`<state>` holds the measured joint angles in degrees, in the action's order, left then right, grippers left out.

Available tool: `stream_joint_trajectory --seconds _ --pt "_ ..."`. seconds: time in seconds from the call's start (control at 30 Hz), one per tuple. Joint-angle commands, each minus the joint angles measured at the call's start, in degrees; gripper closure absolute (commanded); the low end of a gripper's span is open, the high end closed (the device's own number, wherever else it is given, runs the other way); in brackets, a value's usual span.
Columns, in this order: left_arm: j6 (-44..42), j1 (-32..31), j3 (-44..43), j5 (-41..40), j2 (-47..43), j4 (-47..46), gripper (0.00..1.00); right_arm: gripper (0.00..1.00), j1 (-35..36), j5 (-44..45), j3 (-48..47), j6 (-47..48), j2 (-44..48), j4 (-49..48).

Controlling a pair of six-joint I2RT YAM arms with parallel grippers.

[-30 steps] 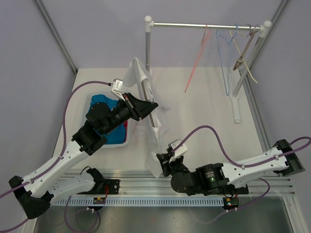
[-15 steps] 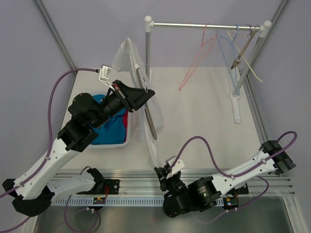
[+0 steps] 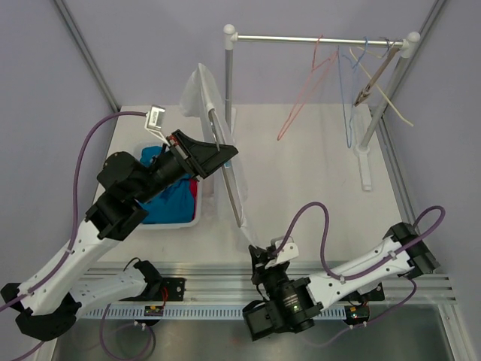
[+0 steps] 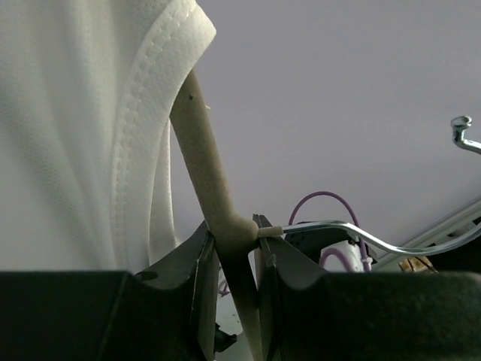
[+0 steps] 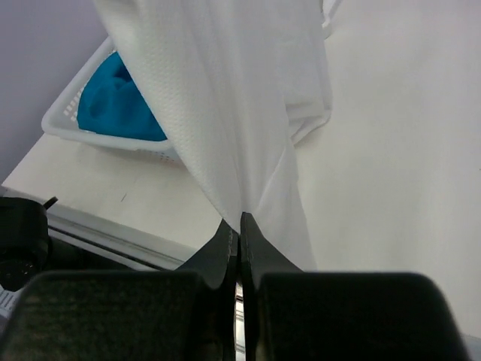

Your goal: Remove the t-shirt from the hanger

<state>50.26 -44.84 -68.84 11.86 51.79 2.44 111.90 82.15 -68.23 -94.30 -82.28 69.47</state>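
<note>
Left wrist view: my left gripper (image 4: 233, 239) pinches the neck of the beige hanger with metal hook (image 4: 197, 135), holding it high so the white mesh t-shirt (image 4: 75, 128) hanging on it stretches taut. My right gripper (image 5: 239, 229) is clamped on the hem down low, probably to pull the shirt off.

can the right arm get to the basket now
Probably not: the right tool is shut on the t-shirt hem, holding it taut; it must let go to reach the basket.
</note>
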Motion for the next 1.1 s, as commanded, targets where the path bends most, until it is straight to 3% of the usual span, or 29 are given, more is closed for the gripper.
stream_joint_trajectory --seconds 0.0,0.2,0.3,0.33,0.37,0.47,0.6,0.7,0.77,0.8,0.83,0.9,1.0,1.07 --pt "2.6 0.3 -1.8 3.4 -2.0 -10.9 1.00 1.00 -3.1 4.5 -0.9 -22.2 -6.8 24.6" --pt "3.4 0.3 -0.5 3.5 -3.8 -11.4 1.00 0.98 -6.2 7.1 -6.4 -19.1 -14.0 24.7" --pt "2.3 0.3 -0.1 3.4 -4.1 -11.3 1.00 0.58 -7.9 7.7 -5.5 -19.7 -12.0 24.7" --pt "1.5 0.3 0.0 3.1 -4.2 -11.2 1.00 0.41 -8.0 7.4 -5.7 -17.7 -11.2 24.7" --pt "0.7 0.3 0.2 2.6 -4.1 -10.4 1.00 0.15 -7.9 6.9 -7.4 -15.8 -10.0 24.7" --pt "-3.9 0.3 0.5 -0.2 -3.7 -8.3 1.00 0.01 -5.2 5.0 -10.7 -6.8 -5.9 24.7" --pt "-10.0 0.3 1.4 -6.3 -2.1 -6.7 1.00 0.01 -2.7 -0.3 -15.2 3.1 -2.1 23.5" --pt "-9.5 0.8 3.0 -7.3 -0.9 -7.6 1.00 0.01 -2.6 -6.4 -13.8 18.3 2.4 13.6" --pt "-9.5 0.8 3.7 -7.3 0.1 -9.3 1.00 0.01 -2.7 -11.1 -8.5 38.1 7.6 -5.5" --pt "-9.7 0.9 3.8 -7.9 0.4 -9.4 1.00 0.04 -3.9 -20.8 -5.1 54.8 15.8 -15.6" --pt "-9.7 1.0 3.9 -8.0 0.9 -9.6 1.00 0.07 -5.1 -27.5 -1.2 61.5 20.4 -35.6" --pt "-9.7 1.1 4.1 -8.0 1.1 -9.8 1.00 0.14 -9.6 -42.8 9.0 66.9 33.6 -51.5" --pt "-9.7 1.1 4.1 -7.6 1.0 -9.5 1.00 0.21 -10.5 -42.2 7.6 66.5 40.8 -48.5" --pt "-9.0 1.1 4.2 -7.3 1.1 -9.8 1.00 0.23 -10.5 -38.2 1.7 67.2 39.4 -44.7"
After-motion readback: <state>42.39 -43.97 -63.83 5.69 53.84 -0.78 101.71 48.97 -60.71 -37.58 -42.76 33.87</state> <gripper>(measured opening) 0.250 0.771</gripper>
